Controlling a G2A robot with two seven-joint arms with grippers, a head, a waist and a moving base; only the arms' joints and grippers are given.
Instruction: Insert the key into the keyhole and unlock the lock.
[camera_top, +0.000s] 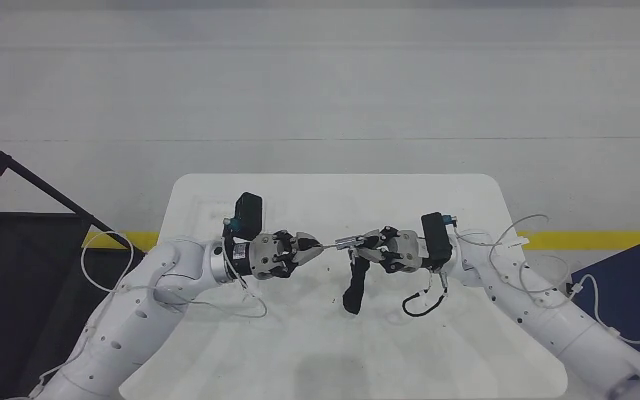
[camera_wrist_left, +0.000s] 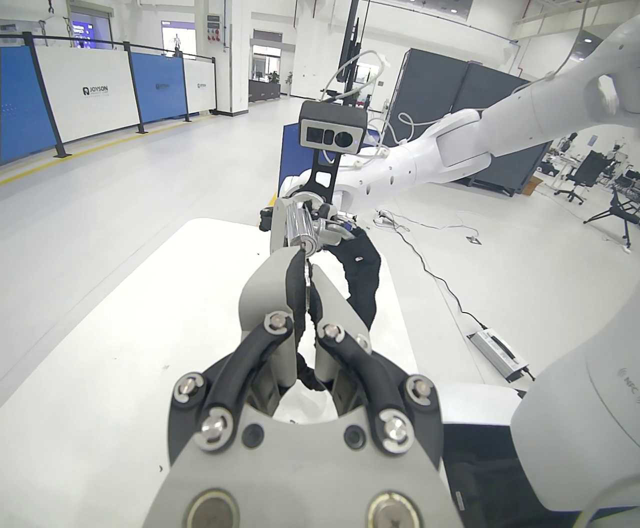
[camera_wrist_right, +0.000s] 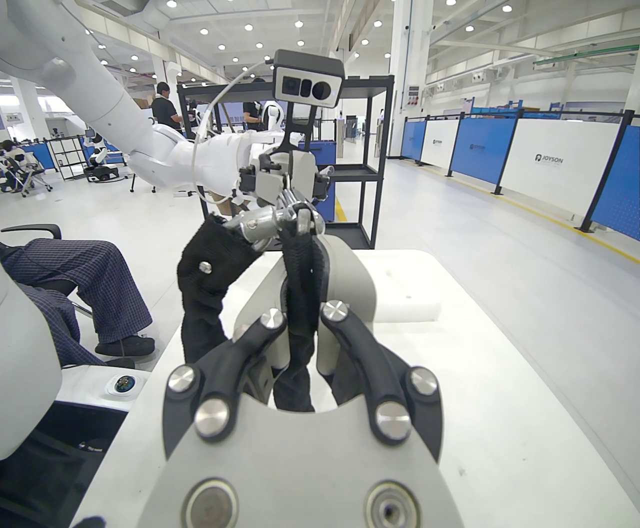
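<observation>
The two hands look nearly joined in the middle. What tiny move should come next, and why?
Probably the left gripper should ease the key straight forward. Its tip meets the end face of the chrome lock, held above the table by the right gripper; whether it has gone in I cannot tell, so turning seems premature.

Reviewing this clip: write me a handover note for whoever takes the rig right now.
Left hand: shut on the thin metal key, above the white table.
Right hand: shut on the chrome cylinder lock by its black fabric sleeve, also in the air.
Done: both lifted; key tip at the cylinder's end face, depth unclear.
Left: seat key fully, turn, open the lock.
</observation>
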